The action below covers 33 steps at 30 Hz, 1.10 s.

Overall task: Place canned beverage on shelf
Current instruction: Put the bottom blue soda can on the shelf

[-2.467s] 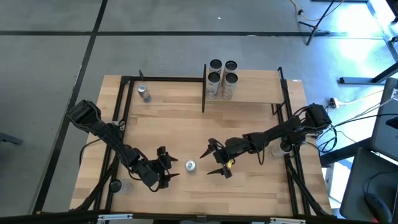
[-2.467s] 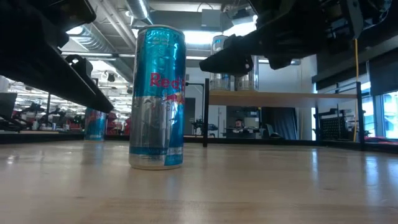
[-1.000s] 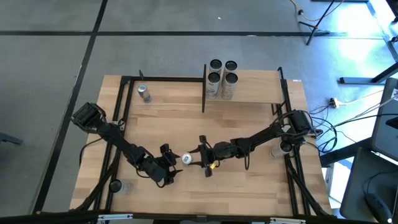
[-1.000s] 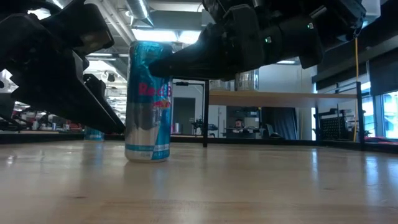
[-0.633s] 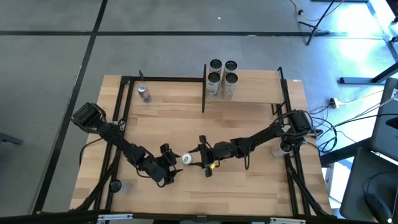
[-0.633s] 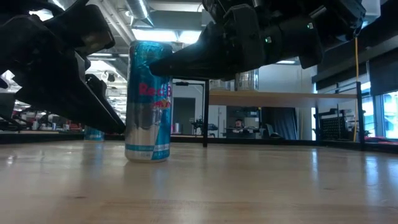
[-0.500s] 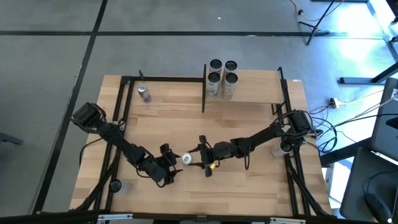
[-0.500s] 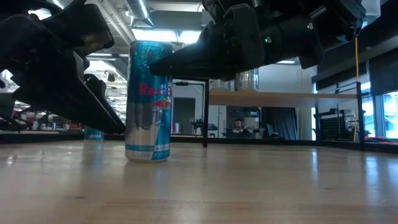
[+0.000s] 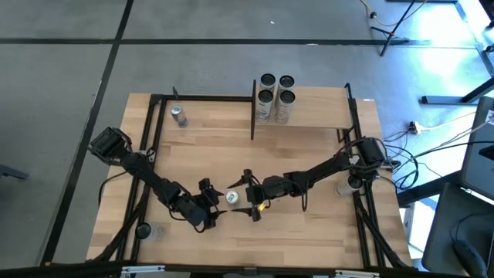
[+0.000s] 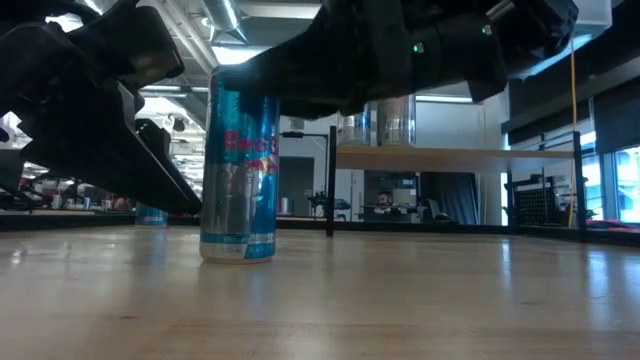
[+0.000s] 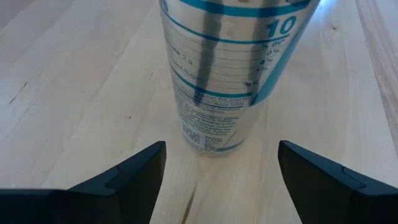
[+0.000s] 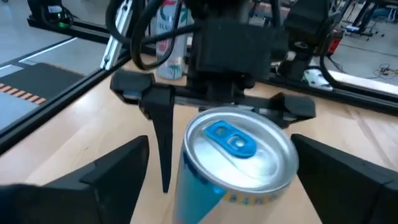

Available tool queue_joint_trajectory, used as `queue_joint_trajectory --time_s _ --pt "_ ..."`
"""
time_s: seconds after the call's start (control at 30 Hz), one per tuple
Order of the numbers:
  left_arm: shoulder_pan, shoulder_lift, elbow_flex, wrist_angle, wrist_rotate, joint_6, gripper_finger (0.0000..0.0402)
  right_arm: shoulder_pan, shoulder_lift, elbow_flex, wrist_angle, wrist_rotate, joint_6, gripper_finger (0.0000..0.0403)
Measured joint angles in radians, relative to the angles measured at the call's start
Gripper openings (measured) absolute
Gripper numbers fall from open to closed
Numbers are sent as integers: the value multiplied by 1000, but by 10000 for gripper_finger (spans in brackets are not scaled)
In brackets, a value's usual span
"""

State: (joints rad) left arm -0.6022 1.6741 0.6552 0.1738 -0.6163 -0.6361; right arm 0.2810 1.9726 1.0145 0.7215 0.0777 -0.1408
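Near the front middle of the tabletop (image 9: 309,232): a blue-and-silver can (image 9: 231,198) stands upright, with a gripper on each side of it.

Right gripper (image 9: 248,193): it has pushed in from where it was a moment ago, so its wide-open jaws now straddle the can's upper part; in the right wrist view the can's silver lid sits between the two dark fingers, neither clearly touching.

Left gripper (image 9: 207,202): unchanged over the last second, just beside the can on its other side, jaws wide open and apart from the can in the left wrist view.

Can: same spot on the wood, upright, not lifted.

Shelf (image 9: 324,112): raised board at the far edge, well apart from the can, already carrying four cans (image 9: 275,96) at its left end.

Meaning for the task: the reach looks finished and the right arm seems ready to close; lifting and carrying to the shelf remain.

Spare can (image 9: 179,116): near the far left corner.
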Motion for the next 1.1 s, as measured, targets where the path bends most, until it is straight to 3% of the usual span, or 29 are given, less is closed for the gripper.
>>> queue_joint_trajectory --time_s 0.13,0.23,0.43,0.47,0.67,0.93,1.1 --pt "0 0 0 0 0 0 295 0 40 35 -12 -25 -1 374" --pt "0 0 0 0 0 0 295 0 65 56 -17 -26 -3 350" --pt "0 0 0 -1 0 0 295 0 48 59 -60 15 -40 207" --pt "0 0 0 -1 1 0 295 0 38 59 -79 20 -55 198" --pt "-3 0 1 -3 1 -5 295 0 -85 51 -276 63 -111 198" --pt "-7 0 1 -1 -1 -9 295 0 -352 -59 -351 107 -90 198" --pt "-7 0 0 0 -2 -10 295 1 -558 -99 -532 242 -59 198"
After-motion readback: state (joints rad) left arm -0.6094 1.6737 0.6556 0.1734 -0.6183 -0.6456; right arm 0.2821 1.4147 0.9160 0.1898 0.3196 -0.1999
